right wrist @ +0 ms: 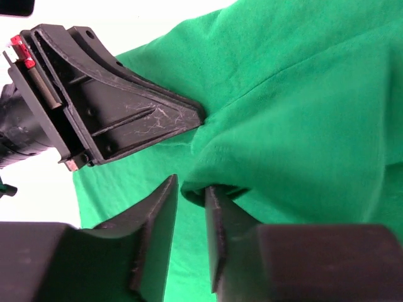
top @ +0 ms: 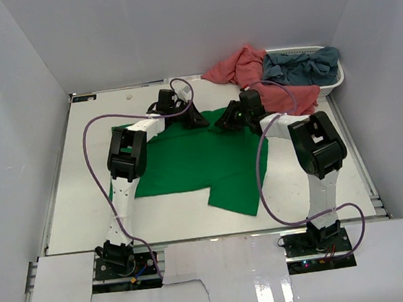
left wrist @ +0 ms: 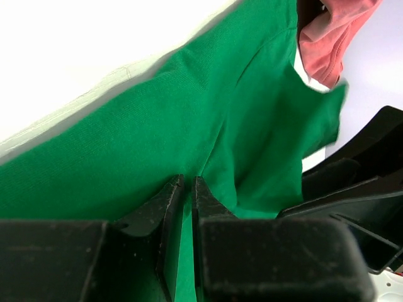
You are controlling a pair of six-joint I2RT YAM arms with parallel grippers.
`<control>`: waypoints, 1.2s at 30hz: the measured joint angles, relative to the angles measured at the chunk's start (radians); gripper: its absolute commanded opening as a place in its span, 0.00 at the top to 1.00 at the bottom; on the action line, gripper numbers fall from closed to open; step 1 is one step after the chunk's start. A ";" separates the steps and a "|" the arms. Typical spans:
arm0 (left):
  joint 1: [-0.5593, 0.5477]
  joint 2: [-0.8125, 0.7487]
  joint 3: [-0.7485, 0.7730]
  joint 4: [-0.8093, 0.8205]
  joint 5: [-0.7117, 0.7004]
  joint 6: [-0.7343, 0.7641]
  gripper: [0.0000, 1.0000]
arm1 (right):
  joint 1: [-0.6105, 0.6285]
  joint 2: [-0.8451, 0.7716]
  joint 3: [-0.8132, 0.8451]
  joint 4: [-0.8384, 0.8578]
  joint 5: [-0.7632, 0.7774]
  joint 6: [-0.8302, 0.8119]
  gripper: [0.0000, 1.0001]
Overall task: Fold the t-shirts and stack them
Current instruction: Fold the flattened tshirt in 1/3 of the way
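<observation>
The green t-shirt lies spread on the white table, and both grippers are at its far edge. My left gripper is shut on a ridge of the green cloth. Just to its right, my right gripper has its jaws a little apart. A rounded fold of green cloth hangs over the tip of its right finger and partly into the gap. The salmon-pink t-shirt lies crumpled at the back right. The grey-blue t-shirt is heaped in the basket.
The white slatted basket stands in the back right corner against the wall. White walls enclose the table on three sides. A purple cable loops over each arm. The two grippers are almost touching.
</observation>
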 measured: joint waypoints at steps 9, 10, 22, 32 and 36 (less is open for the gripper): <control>0.000 0.000 -0.002 0.000 0.002 0.003 0.79 | -0.021 -0.002 -0.001 -0.014 -0.052 0.106 0.60; 0.000 0.000 -0.003 0.000 0.002 0.003 0.79 | -0.025 -0.004 -0.006 -0.013 -0.060 0.126 0.60; 0.000 -0.010 -0.022 0.000 0.005 0.004 0.79 | -0.079 -0.032 -0.045 0.020 -0.131 0.284 0.74; 0.000 -0.019 -0.035 0.000 0.005 0.011 0.79 | -0.079 -0.032 -0.036 0.039 -0.170 0.321 0.92; 0.000 -0.021 -0.035 0.000 0.005 0.014 0.79 | -0.080 -0.032 -0.036 0.039 -0.175 0.345 0.92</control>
